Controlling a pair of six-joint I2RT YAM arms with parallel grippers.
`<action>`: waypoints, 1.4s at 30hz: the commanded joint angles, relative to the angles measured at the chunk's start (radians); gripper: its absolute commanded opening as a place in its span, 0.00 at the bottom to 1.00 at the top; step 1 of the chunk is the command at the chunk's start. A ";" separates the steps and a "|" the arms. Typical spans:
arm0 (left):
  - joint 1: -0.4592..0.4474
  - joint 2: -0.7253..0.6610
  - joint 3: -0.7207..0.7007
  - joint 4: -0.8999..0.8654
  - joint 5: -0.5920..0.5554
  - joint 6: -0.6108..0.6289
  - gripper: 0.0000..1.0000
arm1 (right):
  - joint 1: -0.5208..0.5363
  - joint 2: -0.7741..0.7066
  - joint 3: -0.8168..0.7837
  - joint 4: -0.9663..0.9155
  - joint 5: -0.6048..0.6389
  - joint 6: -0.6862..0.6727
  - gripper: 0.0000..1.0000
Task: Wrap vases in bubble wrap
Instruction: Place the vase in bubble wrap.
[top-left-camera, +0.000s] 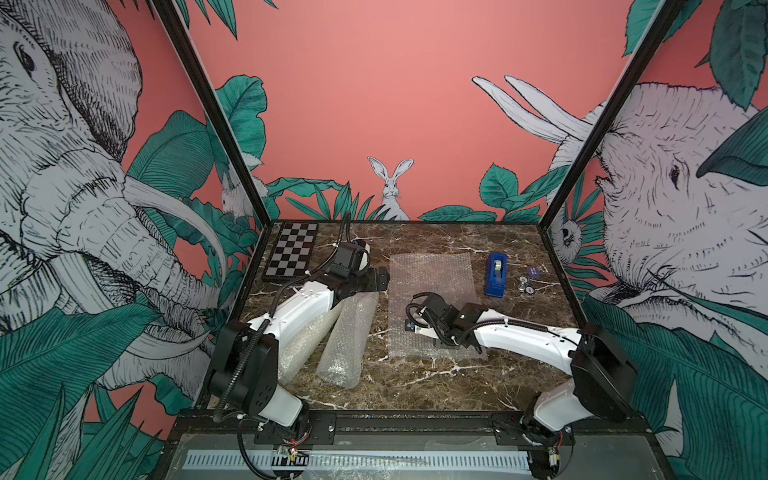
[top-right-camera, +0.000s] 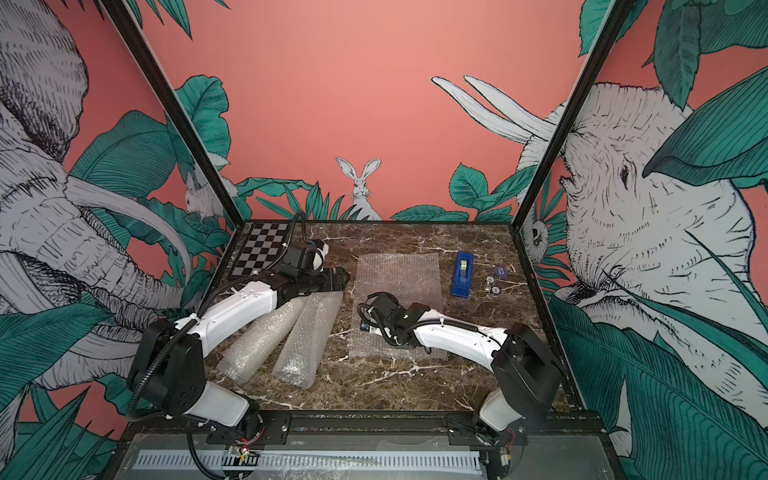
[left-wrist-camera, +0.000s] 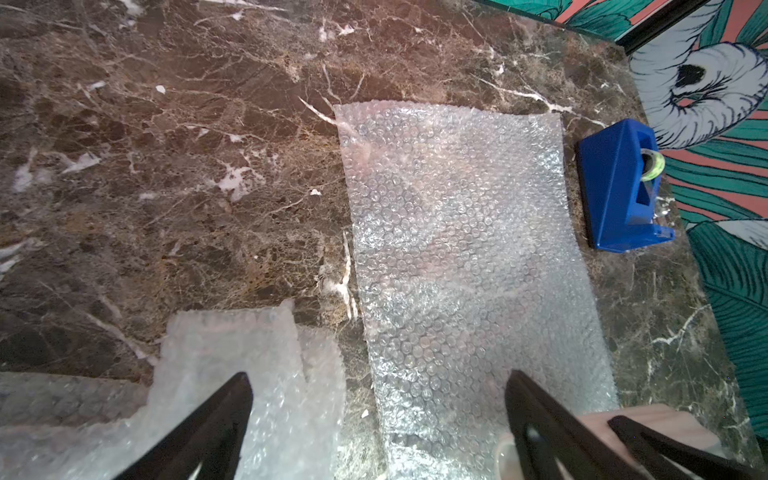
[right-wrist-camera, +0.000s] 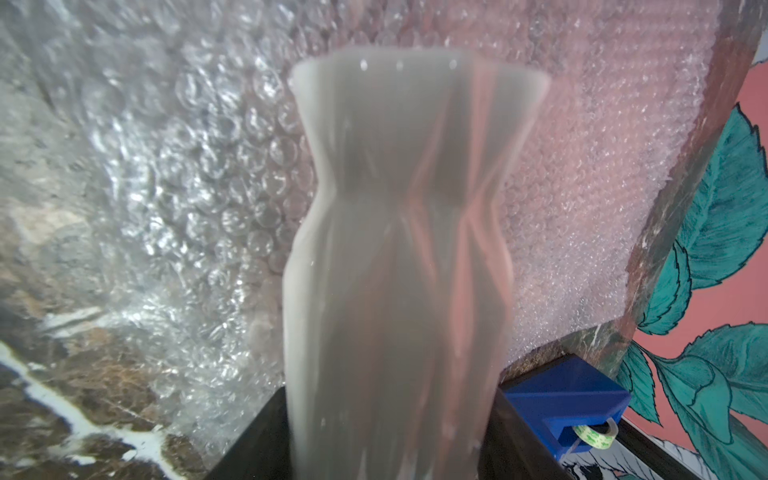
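A white fluted vase (right-wrist-camera: 399, 249) with a scalloped rim sits between the fingers of my right gripper (right-wrist-camera: 384, 436), which is shut on its lower body. The vase points out over a flat sheet of bubble wrap (top-left-camera: 430, 274). In both top views the right wrist (top-left-camera: 440, 316) covers the vase above the sheet's near half. Two rolls wrapped in bubble wrap (top-left-camera: 349, 336) (top-left-camera: 303, 345) lie side by side at the left, partly under my left arm. My left gripper (left-wrist-camera: 380, 378) is open and empty above the far end of those rolls, beside the sheet's left edge.
A blue tape dispenser (top-left-camera: 496, 274) stands just right of the sheet, with small round objects (top-left-camera: 528, 278) beyond it. A chequered board (top-left-camera: 291, 253) lies in the far left corner. Black frame posts rise at the table's (top-left-camera: 415, 386) back corners.
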 joint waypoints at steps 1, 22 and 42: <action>0.007 -0.057 -0.020 0.018 0.008 0.005 0.95 | 0.014 0.028 0.036 -0.032 -0.004 -0.027 0.29; -0.100 0.016 0.072 -0.061 -0.029 0.081 0.93 | 0.063 -0.059 -0.050 0.062 0.121 0.022 0.88; -0.223 0.386 0.372 -0.204 0.114 0.159 0.86 | 0.262 -0.040 -0.145 -0.094 0.085 0.268 0.62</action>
